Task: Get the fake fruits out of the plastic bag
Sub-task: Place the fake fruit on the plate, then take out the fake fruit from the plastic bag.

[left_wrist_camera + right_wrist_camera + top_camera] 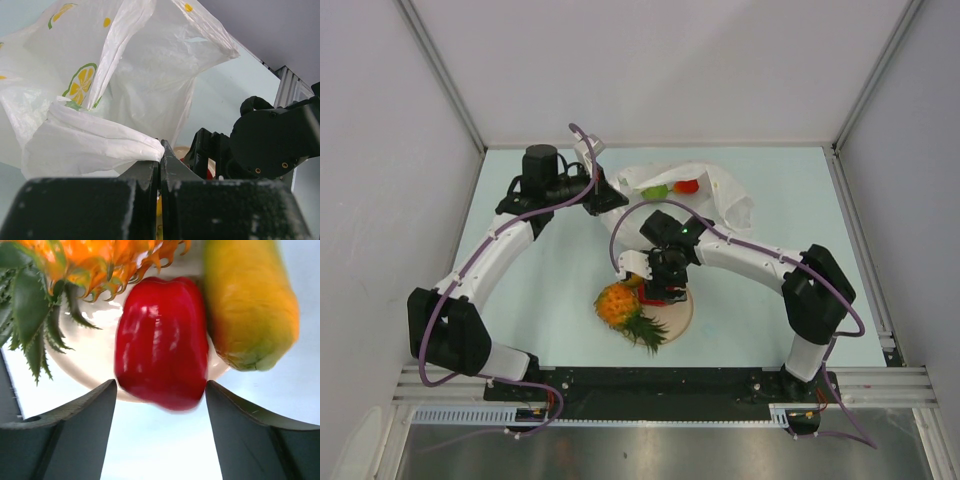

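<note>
My left gripper [603, 195] is shut on a fold of the plastic bag [720, 195], holding it up; the wrist view shows the jaws [161, 150] pinching the white film [90, 140]. A round green piece [655, 191] and a red piece [687, 185] show in the bag's mouth. My right gripper [665, 290] hangs over the beige plate [680, 318], fingers apart [161, 385], with a glossy red piece [161, 340] lying between the fingertips on the plate [100, 360]. The orange pineapple [617, 303] [75, 265] and the yellow-orange mango [250, 305] lie on the plate beside it.
White walls close the table on the left, back and right. The black rail with the arm bases [660, 380] runs along the near edge. The plate sits near the front middle, the bag behind it.
</note>
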Controlling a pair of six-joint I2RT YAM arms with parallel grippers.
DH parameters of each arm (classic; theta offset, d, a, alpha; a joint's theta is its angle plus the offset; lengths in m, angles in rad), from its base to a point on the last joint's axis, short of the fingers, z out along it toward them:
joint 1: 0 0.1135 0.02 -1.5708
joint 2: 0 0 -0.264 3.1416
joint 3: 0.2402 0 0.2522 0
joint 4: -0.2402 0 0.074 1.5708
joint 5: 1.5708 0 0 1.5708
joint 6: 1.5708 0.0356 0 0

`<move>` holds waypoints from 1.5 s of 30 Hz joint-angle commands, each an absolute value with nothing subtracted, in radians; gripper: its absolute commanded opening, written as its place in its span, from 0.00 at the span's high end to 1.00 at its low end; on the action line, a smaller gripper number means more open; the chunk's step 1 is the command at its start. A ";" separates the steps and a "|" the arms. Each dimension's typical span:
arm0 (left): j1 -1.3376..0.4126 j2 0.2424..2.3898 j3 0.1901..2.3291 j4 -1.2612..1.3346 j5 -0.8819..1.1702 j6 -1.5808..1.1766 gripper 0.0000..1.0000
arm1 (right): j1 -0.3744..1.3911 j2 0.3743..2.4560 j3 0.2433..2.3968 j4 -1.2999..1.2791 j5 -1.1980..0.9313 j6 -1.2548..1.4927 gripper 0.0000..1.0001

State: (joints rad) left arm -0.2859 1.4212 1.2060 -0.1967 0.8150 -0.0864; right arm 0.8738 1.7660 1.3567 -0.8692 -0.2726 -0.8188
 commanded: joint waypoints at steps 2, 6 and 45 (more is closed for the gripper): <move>-0.290 1.384 1.197 -0.173 0.825 -0.071 1.00 | 0.884 1.740 1.368 -0.808 -0.219 -0.890 0.18; -0.290 1.382 1.200 -0.172 0.825 -0.071 1.00 | 0.885 1.733 1.368 -0.808 -0.196 -0.859 0.01; -0.308 1.434 1.282 -0.147 0.873 -0.180 1.00 | 0.505 2.045 1.842 -0.569 -0.074 0.017 0.08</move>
State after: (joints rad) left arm -0.2886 1.4269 1.2682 -0.0879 0.8310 -0.2672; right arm 0.5083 1.9503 1.7603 -0.6598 -0.2218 -0.0551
